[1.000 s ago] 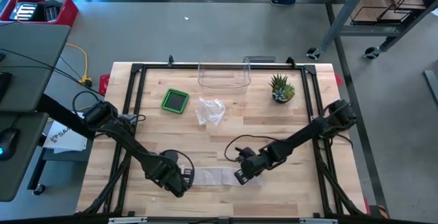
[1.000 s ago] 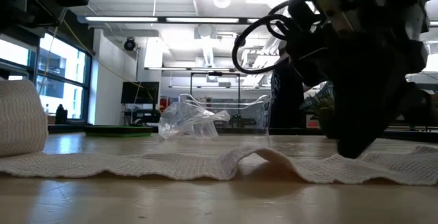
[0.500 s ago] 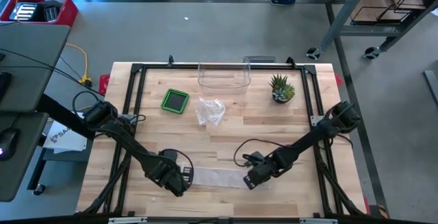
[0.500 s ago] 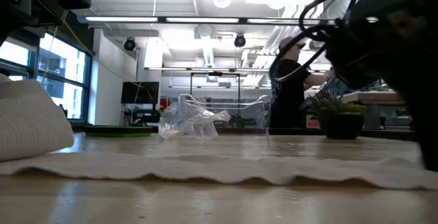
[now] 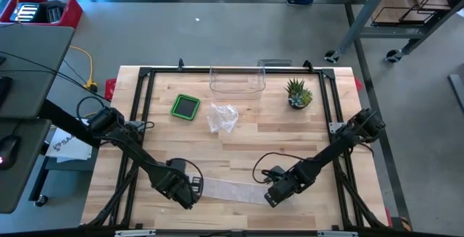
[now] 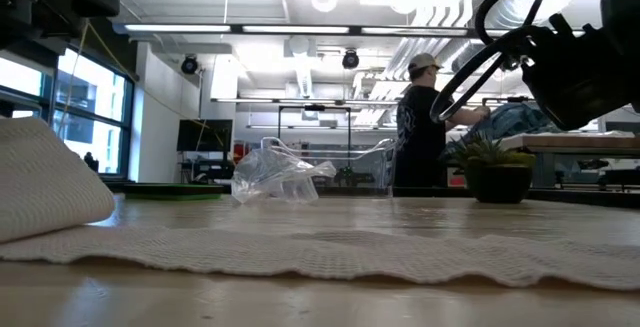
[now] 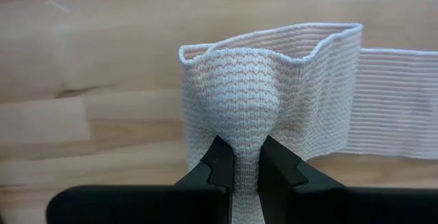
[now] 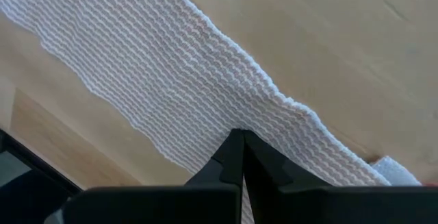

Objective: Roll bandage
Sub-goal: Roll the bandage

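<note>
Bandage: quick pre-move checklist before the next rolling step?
1. Left hand pinching the bandage at its folded end: ok.
2. Right hand shut on the other end: ok.
3. Strip between the two hands lying flat on the table, no twist: ok.
4. Roll started: not ok, only a loose fold at the left hand.
5. Plastic bag, green box and plant apart from the strip: ok.
6. Tension in the strip: cannot tell.
</note>
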`<act>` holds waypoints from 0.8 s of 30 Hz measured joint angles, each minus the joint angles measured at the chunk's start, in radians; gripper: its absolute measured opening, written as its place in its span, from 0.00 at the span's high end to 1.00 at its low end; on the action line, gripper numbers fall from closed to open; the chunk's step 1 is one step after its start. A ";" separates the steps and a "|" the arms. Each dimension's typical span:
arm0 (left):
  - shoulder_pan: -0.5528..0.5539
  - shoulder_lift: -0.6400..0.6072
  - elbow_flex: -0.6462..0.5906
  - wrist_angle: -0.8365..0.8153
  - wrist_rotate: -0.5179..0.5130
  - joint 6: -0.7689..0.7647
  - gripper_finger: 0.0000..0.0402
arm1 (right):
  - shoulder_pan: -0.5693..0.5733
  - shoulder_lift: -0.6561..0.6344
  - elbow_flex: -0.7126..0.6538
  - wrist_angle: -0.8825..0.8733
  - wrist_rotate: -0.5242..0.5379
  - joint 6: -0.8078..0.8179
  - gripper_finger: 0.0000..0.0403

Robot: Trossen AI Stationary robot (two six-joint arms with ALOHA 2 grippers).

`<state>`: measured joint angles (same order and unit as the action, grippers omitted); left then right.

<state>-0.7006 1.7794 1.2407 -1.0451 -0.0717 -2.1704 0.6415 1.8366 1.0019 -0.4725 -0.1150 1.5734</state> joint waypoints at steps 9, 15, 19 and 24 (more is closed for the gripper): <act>-0.008 0.000 0.029 0.043 0.004 0.029 0.93 | -0.012 -0.003 0.004 0.066 -0.018 -0.037 1.00; -0.005 0.000 0.069 0.063 -0.016 0.034 0.93 | -0.049 -0.006 0.009 0.082 -0.001 -0.087 1.00; 0.025 0.007 0.068 0.090 -0.016 0.087 0.93 | -0.073 -0.006 0.009 0.095 0.001 -0.107 1.00; 0.092 0.007 0.067 0.135 -0.046 0.186 0.93 | -0.093 -0.006 0.009 0.113 0.006 -0.116 1.00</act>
<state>-0.6082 1.7866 1.3079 -0.9097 -0.1173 -1.9843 0.5485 1.8309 1.0111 -0.3595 -0.1085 1.4576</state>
